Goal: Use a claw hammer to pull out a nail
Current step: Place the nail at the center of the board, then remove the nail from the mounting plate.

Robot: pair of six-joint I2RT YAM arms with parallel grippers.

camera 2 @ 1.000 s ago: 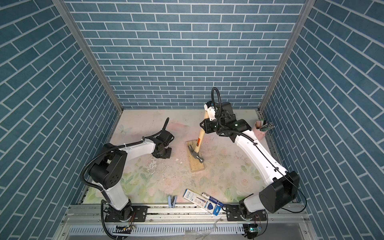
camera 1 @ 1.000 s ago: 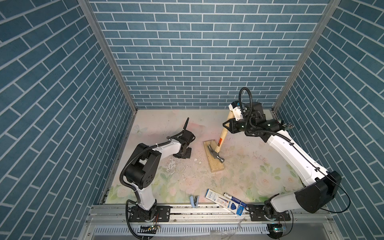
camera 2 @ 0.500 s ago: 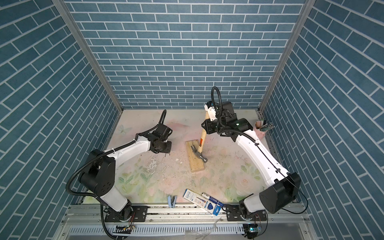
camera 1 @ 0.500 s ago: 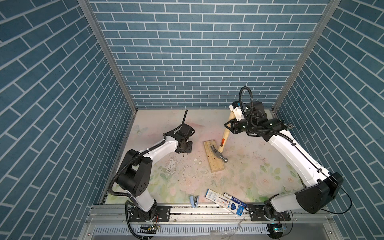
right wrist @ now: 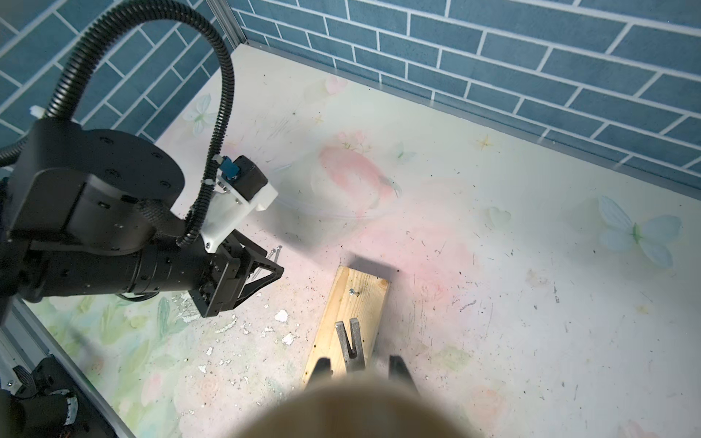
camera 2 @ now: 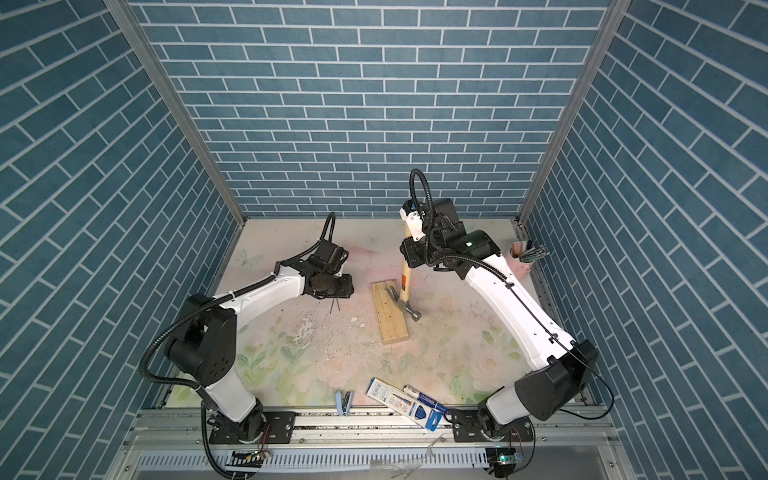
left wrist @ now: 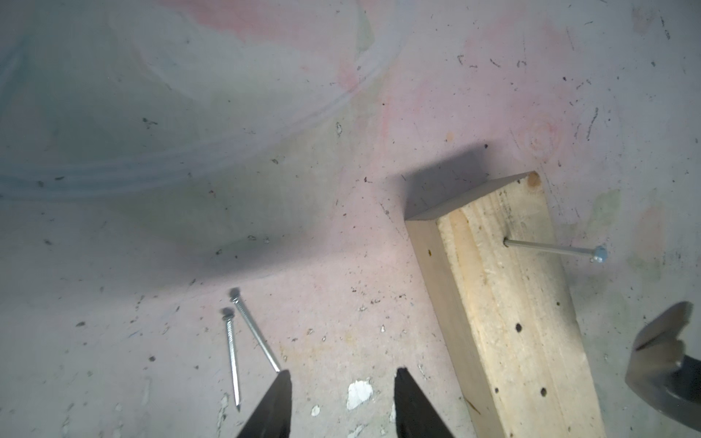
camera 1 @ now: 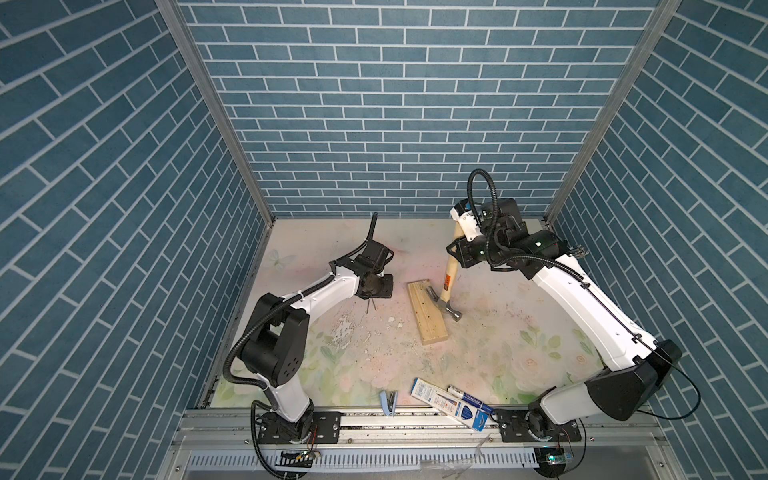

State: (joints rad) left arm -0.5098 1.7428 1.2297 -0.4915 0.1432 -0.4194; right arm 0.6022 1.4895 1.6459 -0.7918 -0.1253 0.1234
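My right gripper is shut on the pale wooden handle of the claw hammer. The hammer hangs steeply, its dark head low over the wooden block. Its claw points along the block toward a nail that stands out of the wood. My left gripper is open and empty, left of the block. Two loose nails lie on the table by it; one finger hides the tip of one.
White flakes litter the flowered table. Along the front edge lie a blue-and-white box, a marker and a small blue clip. A cup of tools stands at the back right. Brick-patterned walls enclose three sides.
My left gripper has gone from shut to open, and its arm has stretched a little toward the block. The hammer head has shifted slightly to the right over the block.
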